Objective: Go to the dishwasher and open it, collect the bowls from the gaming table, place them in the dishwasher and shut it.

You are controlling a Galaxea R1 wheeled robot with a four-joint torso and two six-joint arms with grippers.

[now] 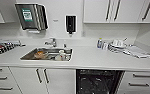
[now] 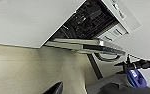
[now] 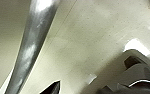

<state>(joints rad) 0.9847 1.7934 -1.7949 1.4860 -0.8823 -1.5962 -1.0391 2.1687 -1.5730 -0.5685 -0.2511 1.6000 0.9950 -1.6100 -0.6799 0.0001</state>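
The dishwasher [image 1: 97, 81] stands open under the white counter, right of the sink cabinet, and its inside is a dark cavity with racks. In the left wrist view its steel door [image 2: 91, 46] hangs lowered, with the bar handle [image 2: 108, 58] at its outer edge and the racks [image 2: 91, 20] behind. A dark tip of my left gripper [image 2: 54, 88] shows some way from the door, over pale floor. A shiny steel bar [image 3: 31, 50] runs close past my right gripper [image 3: 52, 88]. The bowls and the gaming table are out of view.
A steel sink [image 1: 28, 55] with a tap holds dishes and an orange-brown item. White dishes and a bottle [image 1: 99, 43] stand on the counter at the right. Drawers [image 1: 139, 82] are right of the dishwasher. Wall cabinets, a towel dispenser and a soap dispenser hang above.
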